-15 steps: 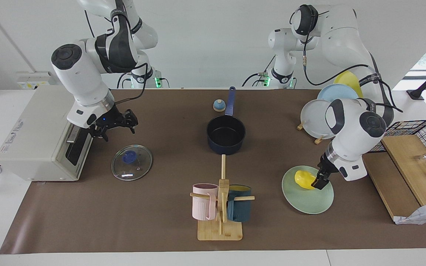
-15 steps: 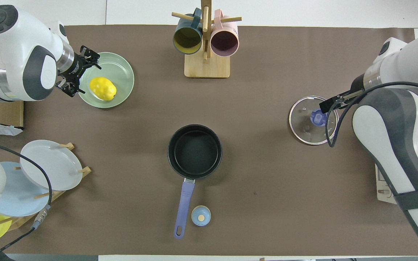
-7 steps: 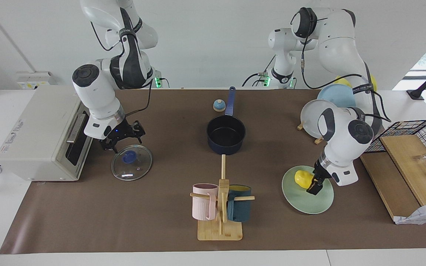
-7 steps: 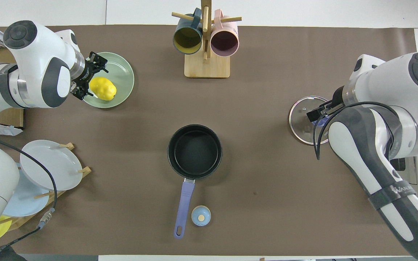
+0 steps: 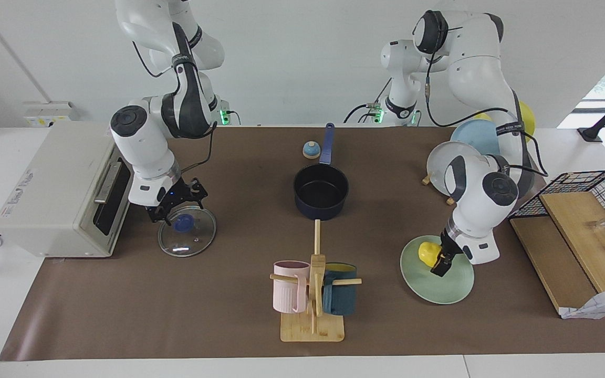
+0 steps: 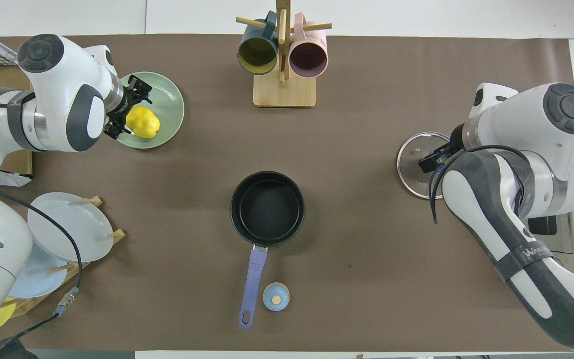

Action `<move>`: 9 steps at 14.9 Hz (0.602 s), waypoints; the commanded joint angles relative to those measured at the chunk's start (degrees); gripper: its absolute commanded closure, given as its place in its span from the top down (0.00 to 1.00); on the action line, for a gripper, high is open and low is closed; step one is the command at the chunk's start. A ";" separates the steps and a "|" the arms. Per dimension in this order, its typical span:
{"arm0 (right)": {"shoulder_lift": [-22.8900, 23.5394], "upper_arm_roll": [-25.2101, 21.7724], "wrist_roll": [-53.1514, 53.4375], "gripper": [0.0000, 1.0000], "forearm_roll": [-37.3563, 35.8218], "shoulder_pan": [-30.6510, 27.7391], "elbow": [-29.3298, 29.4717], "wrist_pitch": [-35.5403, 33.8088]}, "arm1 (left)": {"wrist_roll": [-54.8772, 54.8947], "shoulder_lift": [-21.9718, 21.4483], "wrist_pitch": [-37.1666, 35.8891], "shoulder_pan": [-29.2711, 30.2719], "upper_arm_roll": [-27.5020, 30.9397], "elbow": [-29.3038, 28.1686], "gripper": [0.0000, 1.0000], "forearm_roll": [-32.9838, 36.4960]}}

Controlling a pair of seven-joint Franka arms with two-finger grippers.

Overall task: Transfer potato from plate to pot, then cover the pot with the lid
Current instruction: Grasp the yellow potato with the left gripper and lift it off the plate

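The yellow potato (image 5: 425, 252) (image 6: 143, 122) lies on the mint-green plate (image 5: 439, 287) (image 6: 168, 99) toward the left arm's end of the table. My left gripper (image 5: 439, 261) (image 6: 130, 112) is down on the plate, right against the potato's side. The navy pot (image 5: 321, 191) (image 6: 267, 207) stands empty mid-table, its handle pointing toward the robots. The glass lid (image 5: 187, 240) (image 6: 413, 175) lies flat toward the right arm's end. My right gripper (image 5: 178, 207) (image 6: 434, 162) hangs open just over the lid's blue knob (image 5: 183, 223).
A toaster oven (image 5: 55, 189) stands beside the lid. A wooden mug rack (image 5: 313, 315) with two mugs sits farther from the robots than the pot. A blue-and-tan bell (image 5: 311, 150) is by the pot handle. A plate rack (image 5: 452, 168), wire basket (image 5: 596, 184) and wooden board (image 5: 586, 236) flank the plate.
My right gripper has dropped toward the lid's knob. My left gripper has slid in closer against the potato.
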 commanded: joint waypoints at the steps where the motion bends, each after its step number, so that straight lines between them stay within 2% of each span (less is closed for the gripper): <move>1: -0.36 0.37 -1.61 1.00 0.23 -0.24 -1.79 2.46 | -0.80 -0.63 0.92 -0.19 0.24 -1.20 0.60 1.74; 3: -0.19 0.28 -1.35 1.00 0.23 -0.50 -2.15 3.08 | -0.71 -0.63 0.74 -0.19 0.24 -1.11 0.34 1.83; 6: 1.40 0.28 1.37 1.00 0.23 -0.94 -2.24 4.05 | -0.71 -0.72 -0.57 -0.10 0.24 -0.32 0.06 1.92; 7: 2.09 0.28 1.47 1.00 0.31 -0.94 -2.24 4.22 | -0.62 -0.72 -2.40 -0.01 0.24 0.64 0.01 2.44; 9: 3.24 0.28 1.73 1.00 0.23 -0.94 -2.24 4.49 | -0.27 -1.33 -7.32 0.16 0.07 4.15 0.00 2.54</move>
